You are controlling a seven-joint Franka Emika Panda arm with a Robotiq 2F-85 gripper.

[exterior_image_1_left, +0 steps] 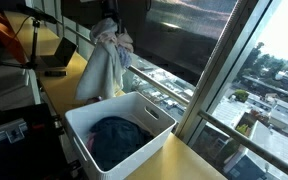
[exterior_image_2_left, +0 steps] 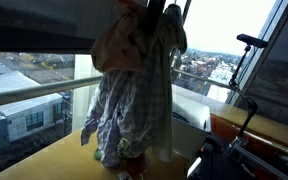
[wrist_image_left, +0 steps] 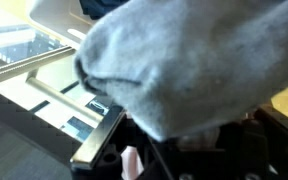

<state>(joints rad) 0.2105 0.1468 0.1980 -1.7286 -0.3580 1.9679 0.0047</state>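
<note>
Shows in the wrist view as a matte black gripper [wrist_image_left: 169, 158], blocky and hard-edged across the bottom of the frame, with straight-sided dark housing to either side and one small pale pinkish patch [wrist_image_left: 131, 161] standing out low between the black parts, finer detail too blurred to tell. Appears in both exterior views only as a dark, near-black silhouette at the top of the frame, backlit, with the arm [exterior_image_2_left: 156, 8] reading as a slim dark bar and its colour and surface lost in shadow.
</note>
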